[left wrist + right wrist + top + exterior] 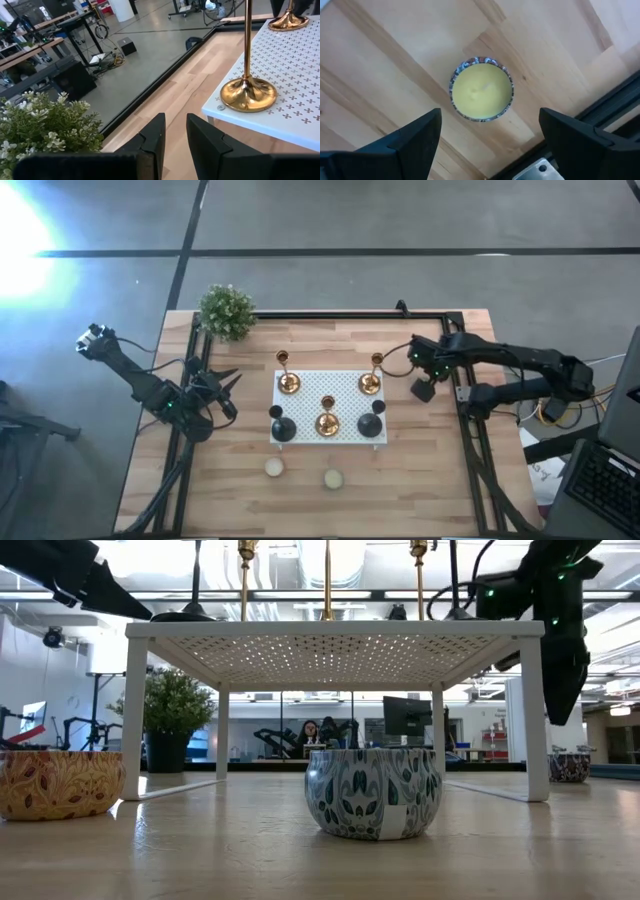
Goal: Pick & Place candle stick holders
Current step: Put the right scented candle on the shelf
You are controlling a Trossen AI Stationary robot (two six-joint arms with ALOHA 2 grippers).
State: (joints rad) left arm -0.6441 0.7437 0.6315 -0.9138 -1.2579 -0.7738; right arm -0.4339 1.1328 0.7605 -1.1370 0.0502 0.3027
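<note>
Pale wood planks make up the table (240,480), seen from above to be framed by dark rails and set on a grey concrete floor, with a small green plant (227,311) at its far left corner. A white perforated stand (345,385) is placed at the table's middle; on it three brass candle stick holders (288,382) are stood upright, stems vertical, with two tall black holders (282,429) at its near corners, and two small candle cups (273,467) lie on the wood in front. The left gripper (222,390) is held left of the stand, the right gripper (422,389) just right of it. From table height, a patterned candle cup is seen in front of the stand, with an office room behind. In the left wrist view, the fingers (207,142) are nearly closed and nothing is held. In the right wrist view, the fingers (420,132) are spread wide, empty, above a yellow candle (482,89).
</note>
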